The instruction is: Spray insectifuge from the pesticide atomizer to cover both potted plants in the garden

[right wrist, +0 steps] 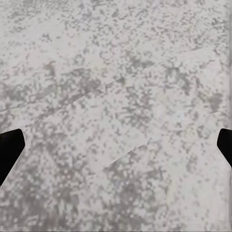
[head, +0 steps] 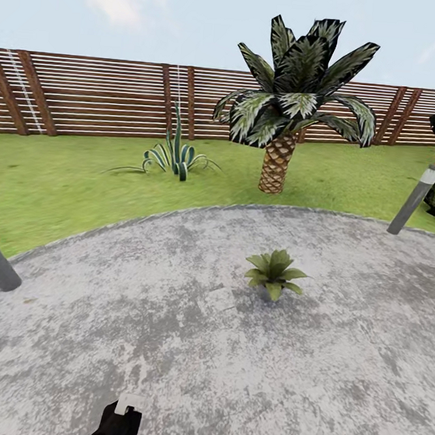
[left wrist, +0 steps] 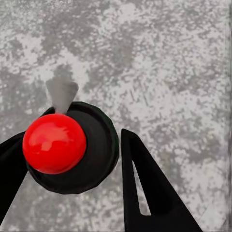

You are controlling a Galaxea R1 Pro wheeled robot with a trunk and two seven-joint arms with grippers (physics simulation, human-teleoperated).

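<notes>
Pesticide atomizer (left wrist: 67,147), red-topped, no readable label, clamped in left tool (left wrist: 72,159); right tool (right wrist: 116,145) spread wide.

I look down on mottled grey stone paving (head: 168,344) bordered by lawn (head: 63,179). One potted plant (head: 275,272) stands on the stone; a palm (head: 277,163) and an agave (head: 176,157) grow from the grass.
</notes>
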